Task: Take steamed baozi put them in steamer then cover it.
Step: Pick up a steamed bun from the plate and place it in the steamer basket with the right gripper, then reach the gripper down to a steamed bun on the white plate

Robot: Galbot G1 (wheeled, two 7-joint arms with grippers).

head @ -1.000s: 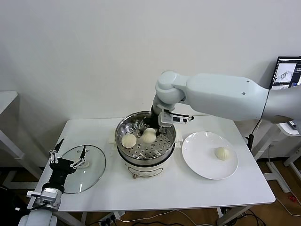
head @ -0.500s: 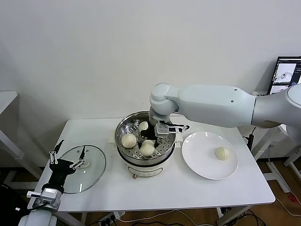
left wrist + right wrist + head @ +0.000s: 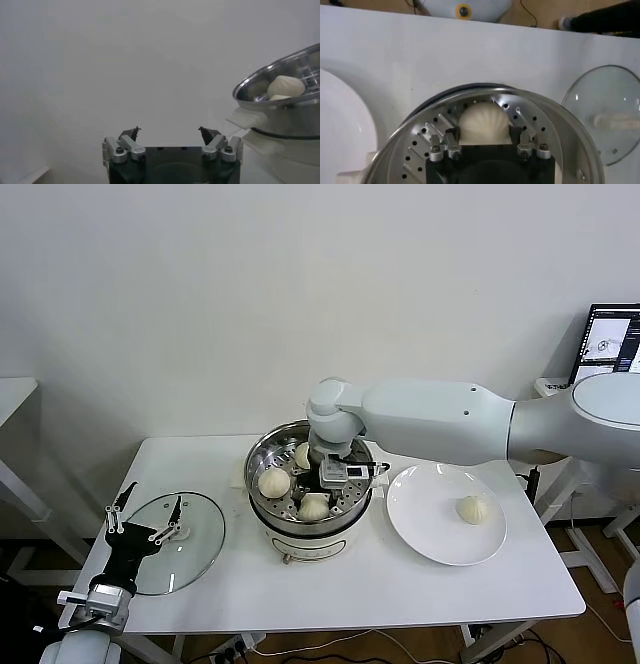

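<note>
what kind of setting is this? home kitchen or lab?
Most likely a lab or test room, not a kitchen: a plain white table against a bare white wall, a monitor on a stand at the side, and cables on the floor. Only the steamer suggests cooking.

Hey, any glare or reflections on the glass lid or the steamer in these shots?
Head view: the cover shows pale streaks of reflected light; the steamer wall is mirror-bright. Right wrist view: small highlights dot the cover, and the baozi in the right gripper is evenly lit. Left wrist view: steamer rim gleams.
</note>
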